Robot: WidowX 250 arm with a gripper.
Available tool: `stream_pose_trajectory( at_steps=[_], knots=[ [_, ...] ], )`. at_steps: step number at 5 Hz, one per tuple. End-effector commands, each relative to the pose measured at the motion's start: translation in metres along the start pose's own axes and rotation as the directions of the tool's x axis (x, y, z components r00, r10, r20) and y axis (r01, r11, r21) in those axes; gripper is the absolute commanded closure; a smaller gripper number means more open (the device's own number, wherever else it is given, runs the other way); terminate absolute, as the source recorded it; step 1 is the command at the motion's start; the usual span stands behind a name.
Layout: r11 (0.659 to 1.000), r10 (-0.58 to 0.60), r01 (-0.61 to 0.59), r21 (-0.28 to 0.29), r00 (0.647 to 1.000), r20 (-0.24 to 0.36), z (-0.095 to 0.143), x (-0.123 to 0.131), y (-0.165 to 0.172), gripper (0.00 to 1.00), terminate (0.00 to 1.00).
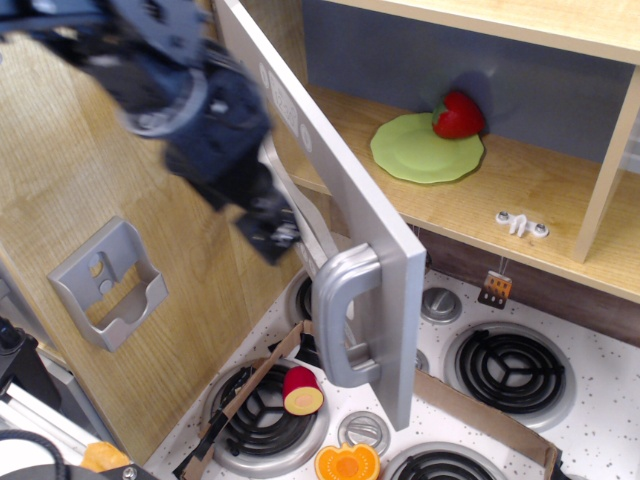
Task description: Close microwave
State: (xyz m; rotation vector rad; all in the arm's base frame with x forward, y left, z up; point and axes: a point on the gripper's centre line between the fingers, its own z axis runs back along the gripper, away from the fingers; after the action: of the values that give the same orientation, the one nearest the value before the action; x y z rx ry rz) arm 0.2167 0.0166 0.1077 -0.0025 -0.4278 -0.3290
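The microwave is a light-wood cabinet with a wide silver-grey door [375, 255] hinged at the upper left. The door stands about half open, swung out over the stove, with its curved grey handle [340, 320] at the free end. Inside on the wooden shelf [500, 190] lie a green plate [425, 150] and a red strawberry [458, 115]. My dark gripper [272, 232] is blurred and pressed against the door's outer face just left of the handle. Its jaws are too blurred to read.
A small grey pocket-shaped holder [108, 285] hangs on the wooden side wall. Below is a toy stove with black coil burners [510, 365], a cardboard tray [440, 395], a red-and-yellow toy food [302, 390] and an orange toy piece [346, 465].
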Motion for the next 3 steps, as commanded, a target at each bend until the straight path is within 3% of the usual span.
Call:
stream_pose_trajectory(
  at_steps=[1, 3],
  knots=[
    [1.000, 0.021, -0.021, 0.000, 0.998, 0.066, 0.002, 0.054, -0.025, 0.00, 0.00],
    [0.999, -0.036, 0.038, -0.021, 0.995, 0.088, -0.010, 0.086, -0.035, 0.00, 0.00]
  ],
)
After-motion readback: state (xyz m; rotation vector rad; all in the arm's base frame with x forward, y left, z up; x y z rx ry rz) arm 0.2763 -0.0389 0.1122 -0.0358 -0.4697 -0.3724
